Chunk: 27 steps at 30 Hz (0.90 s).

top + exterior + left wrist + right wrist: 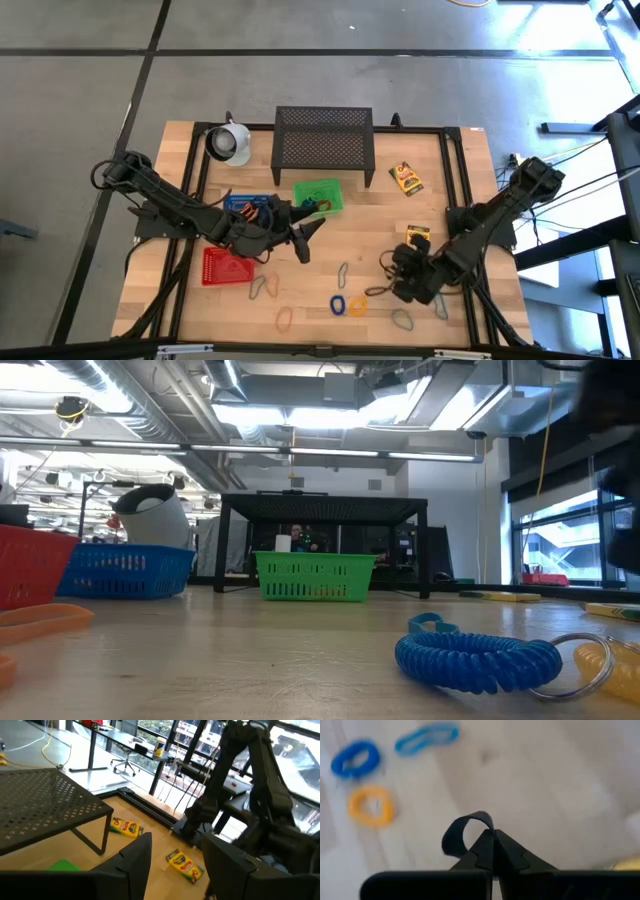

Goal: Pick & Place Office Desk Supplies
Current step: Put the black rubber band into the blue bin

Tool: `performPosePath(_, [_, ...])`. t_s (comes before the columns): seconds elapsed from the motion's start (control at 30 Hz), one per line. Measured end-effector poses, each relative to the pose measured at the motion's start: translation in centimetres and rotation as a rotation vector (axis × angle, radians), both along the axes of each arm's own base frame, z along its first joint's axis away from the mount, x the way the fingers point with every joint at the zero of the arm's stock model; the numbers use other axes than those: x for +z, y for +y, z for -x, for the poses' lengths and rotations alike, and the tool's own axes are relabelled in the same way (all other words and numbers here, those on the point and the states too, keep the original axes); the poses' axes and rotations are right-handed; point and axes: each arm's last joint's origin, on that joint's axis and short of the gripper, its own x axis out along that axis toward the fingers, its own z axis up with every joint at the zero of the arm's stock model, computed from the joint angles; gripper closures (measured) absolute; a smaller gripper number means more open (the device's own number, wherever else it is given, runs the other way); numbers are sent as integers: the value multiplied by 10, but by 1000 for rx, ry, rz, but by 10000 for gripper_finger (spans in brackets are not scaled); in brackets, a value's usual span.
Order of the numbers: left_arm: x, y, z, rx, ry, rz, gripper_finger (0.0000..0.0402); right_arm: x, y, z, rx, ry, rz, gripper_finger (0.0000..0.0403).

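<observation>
The left gripper (303,238) hangs with its fingers parted and empty near the green basket (318,196), with the red basket (226,267) and blue basket (248,204) on its left. The right gripper (392,277) is pinched tight on a dark band (461,834), whose loop stands up from the fingertips. The baskets lie well to the left of that band, so I judge the right arm must carry it leftward across the table (440,170).

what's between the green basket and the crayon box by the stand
Nothing but bare wood: in the high view the tabletop between the green basket and the crayon box holds no items; the stand's leg sits just beside that stretch.
</observation>
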Motion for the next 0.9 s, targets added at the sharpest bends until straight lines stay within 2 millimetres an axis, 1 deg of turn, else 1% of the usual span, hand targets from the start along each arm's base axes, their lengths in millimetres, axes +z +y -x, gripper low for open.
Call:
performPosePath(0.1, [-9,-1,-6,0,27,-12,233,5,-15,-15,6,-39,45,396])
performPosePath(0.23, [-22,-2,-15,-48,59,10,226,16,-32,-36,29,-138,38,396])
performPosePath(0.4, [-36,-1,-26,-155,103,47,203,42,-43,-58,79,-377,19,396])
performPosePath(0.5, [-41,1,-29,-182,124,49,191,59,-45,-68,147,-528,55,396])
performPosePath(0.67, [-46,7,-34,-183,173,-30,185,73,-44,-76,288,-661,230,396])
performPosePath(0.8, [-45,10,-35,-192,188,-71,185,77,-47,-77,289,-668,413,396])
performPosePath(0.9, [-44,10,-36,-203,195,-98,185,80,-50,-79,300,-683,484,396])
